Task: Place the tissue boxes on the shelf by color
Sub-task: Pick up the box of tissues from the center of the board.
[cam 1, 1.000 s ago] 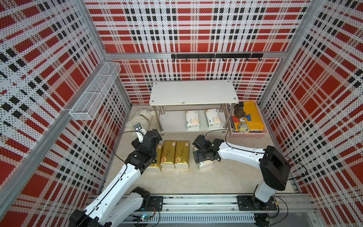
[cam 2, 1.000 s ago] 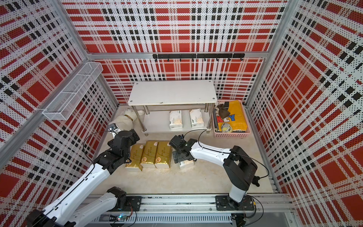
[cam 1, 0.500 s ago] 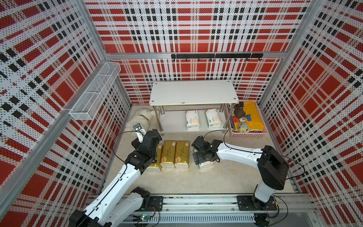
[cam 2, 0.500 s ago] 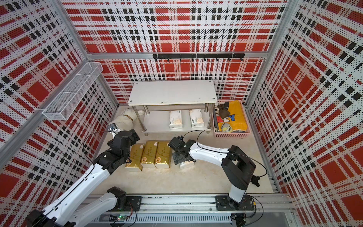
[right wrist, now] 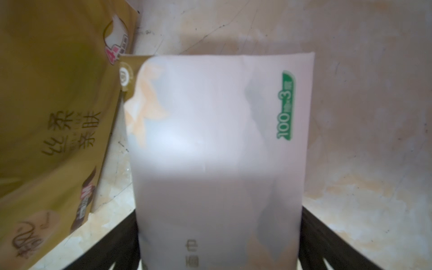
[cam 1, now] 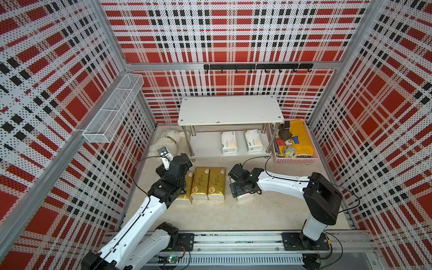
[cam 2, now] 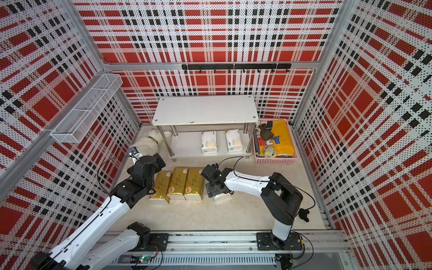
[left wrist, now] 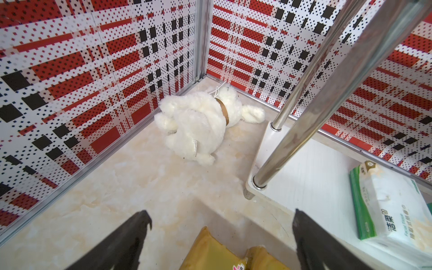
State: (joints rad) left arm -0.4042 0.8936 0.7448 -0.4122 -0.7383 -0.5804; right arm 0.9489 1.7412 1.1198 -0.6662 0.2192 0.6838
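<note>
Three gold tissue boxes [cam 1: 199,184] [cam 2: 178,183] lie side by side on the floor in front of the shelf [cam 1: 230,109] [cam 2: 205,108]. Two white tissue boxes [cam 1: 229,142] [cam 2: 208,142] sit on its lower board. Another white tissue box [cam 1: 244,197] [right wrist: 219,140] lies on the floor right of the gold ones. My right gripper [cam 1: 240,190] [right wrist: 219,209] is open, pointing down over this box with a finger on each side. My left gripper [left wrist: 222,213] hangs open above the far end of the leftmost gold box [left wrist: 210,252], holding nothing.
A white plush toy [cam 1: 168,142] [left wrist: 201,124] lies in the back left corner beside a shelf leg [left wrist: 292,140]. A pink crate [cam 1: 297,160] with yellow cloth stands right of the shelf. A wire basket [cam 1: 112,109] hangs on the left wall.
My right gripper has edged slightly left and lower over the white tissue box on the floor. The left arm has not moved.
</note>
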